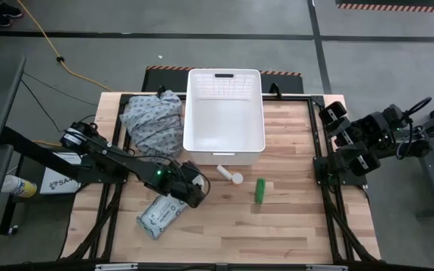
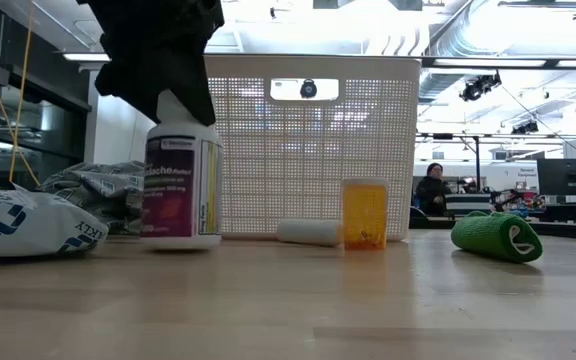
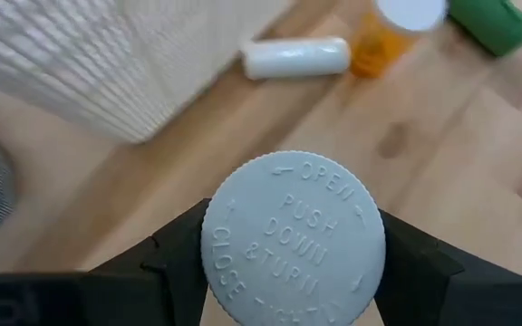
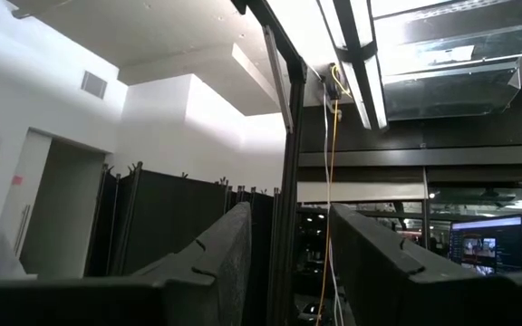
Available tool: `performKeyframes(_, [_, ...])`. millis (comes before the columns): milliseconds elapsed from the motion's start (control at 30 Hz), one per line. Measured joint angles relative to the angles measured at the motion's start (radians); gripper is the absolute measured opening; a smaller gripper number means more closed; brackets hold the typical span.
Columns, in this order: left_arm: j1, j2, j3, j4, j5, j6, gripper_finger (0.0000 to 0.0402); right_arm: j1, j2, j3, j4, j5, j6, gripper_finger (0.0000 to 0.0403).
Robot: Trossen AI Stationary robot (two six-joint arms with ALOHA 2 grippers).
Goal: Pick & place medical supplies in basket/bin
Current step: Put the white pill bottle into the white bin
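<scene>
A white pill bottle [image 2: 181,185] with a purple label stands upright on the wooden table, in front of the white perforated bin [image 1: 224,113]. My left gripper [image 3: 293,263] comes down on its cap [image 3: 293,240] and is shut on it. A white tube [image 3: 295,57] and a small orange vial [image 2: 365,213] lie and stand just before the bin's near wall. A green roll lies to their right. A pale packet [image 1: 160,214] lies near the left front. My right gripper [image 4: 293,263] is open and empty at the table's right edge, pointing into the room. My left gripper pinches the pill bottle's round white cap [image 3: 216,263] between its two fingers, one on each side of the cap's rim. The fingers come from above, pointing down. The bottle is upright, and its base [image 2: 181,240] looks to rest on the table.
A crumpled grey-blue patterned cloth [image 1: 153,120] lies left of the bin. Bare wooden table [image 1: 292,226] lies in front of and right of the green roll. A person [image 2: 431,188] shows far off in the room behind.
</scene>
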Motion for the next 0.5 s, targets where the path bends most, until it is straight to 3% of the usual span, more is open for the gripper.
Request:
performKeyframes(333, [0.000, 0.001, 0.124, -0.002, 0.087, -0.005, 0.0284, 0.000, 0.000, 0.000, 0.000, 0.000, 0.000, 0.0142])
performKeyframes(500, [-0.001, 0.001, 0.227, -0.001, 0.137, 0.016, 0.0269, 0.000, 0.000, 0.000, 0.000, 0.000, 0.000, 0.0142])
